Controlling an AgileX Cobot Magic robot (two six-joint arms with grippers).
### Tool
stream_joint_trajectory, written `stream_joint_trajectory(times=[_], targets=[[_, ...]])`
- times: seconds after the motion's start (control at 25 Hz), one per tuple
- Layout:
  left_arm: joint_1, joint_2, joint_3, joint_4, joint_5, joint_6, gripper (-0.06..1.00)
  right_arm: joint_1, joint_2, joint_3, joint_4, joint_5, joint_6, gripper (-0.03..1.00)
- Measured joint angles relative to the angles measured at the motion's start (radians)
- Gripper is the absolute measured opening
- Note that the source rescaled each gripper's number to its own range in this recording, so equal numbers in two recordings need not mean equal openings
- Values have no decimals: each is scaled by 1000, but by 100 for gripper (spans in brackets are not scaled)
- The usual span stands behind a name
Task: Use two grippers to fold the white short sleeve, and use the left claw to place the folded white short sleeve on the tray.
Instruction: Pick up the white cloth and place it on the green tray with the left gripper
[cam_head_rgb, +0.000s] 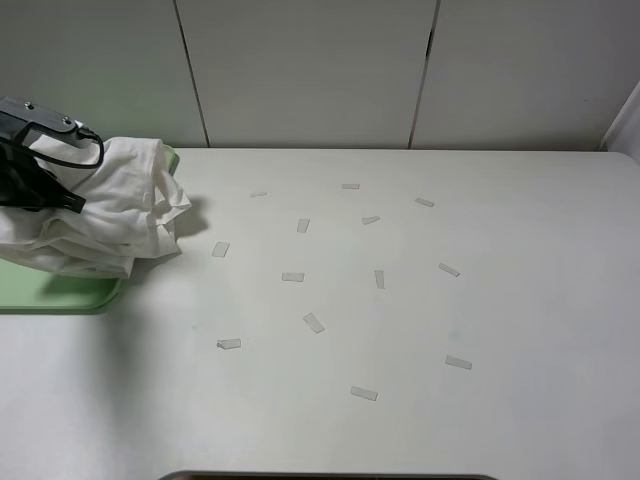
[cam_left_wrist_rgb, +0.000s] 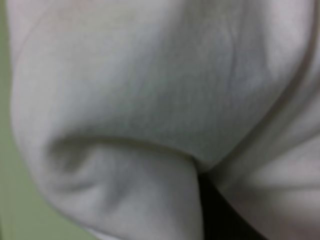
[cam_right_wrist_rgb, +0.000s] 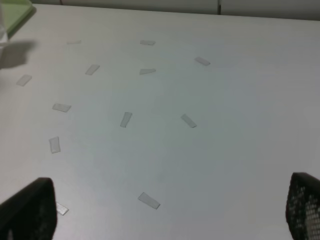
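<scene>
- Standing at the far left edge of the surface (cam_head_rgb: 400, 420), the white short sleeve (cam_head_rgb: 115, 215) is bunched into a thick folded bundle, hanging over the tray (cam_head_rgb: 60, 293).
- Tray: pale green, at the left edge of the exterior view; only its near rim and a small far corner show beyond the cloth. Whether the bundle rests on it or is held just above it cannot be told.
- Left gripper (cam_head_rgb: 45, 185): black, pressed into the left side of the bundle, with a cable looping over the cloth. Its fingertips are buried in fabric; the jaws stand nearly together, clamped on the white short sleeve.
- Left wrist view: filled with white folds of the garment (cam_left_wrist_rgb: 150, 100) at very close range, blurred, with a strip of green along one edge.
- Right gripper (cam_right_wrist_rgb: 170, 210): outside the exterior view. In its own wrist view the two black fingers (cam_right_wrist_rgb: 30, 210) sit at opposite edges of the picture, spread wide apart, with nothing between them. It hangs above bare surface, well apart from the bundle.
- Paper strips (cam_head_rgb: 314, 322): small, pale, scattered across the middle of the surface, none touching the garment or the tray.
- Back wall (cam_head_rgb: 300, 70): pale panels with dark vertical seams.
</scene>
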Motion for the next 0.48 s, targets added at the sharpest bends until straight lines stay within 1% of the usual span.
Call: stream_joint_trajectory(times=[0.16, 0.2, 0.28, 0.48], targets=[[35, 0, -37, 75, 92, -62, 13, 0, 0, 0, 0, 0, 0, 100], [35, 0, -37, 75, 92, -62, 13, 0, 0, 0, 0, 0, 0, 100], [56, 2, -61, 109, 135, -87, 13, 0, 0, 0, 0, 0, 0, 100], [67, 2, -66, 127, 144, -94, 13, 0, 0, 0, 0, 0, 0, 100]])
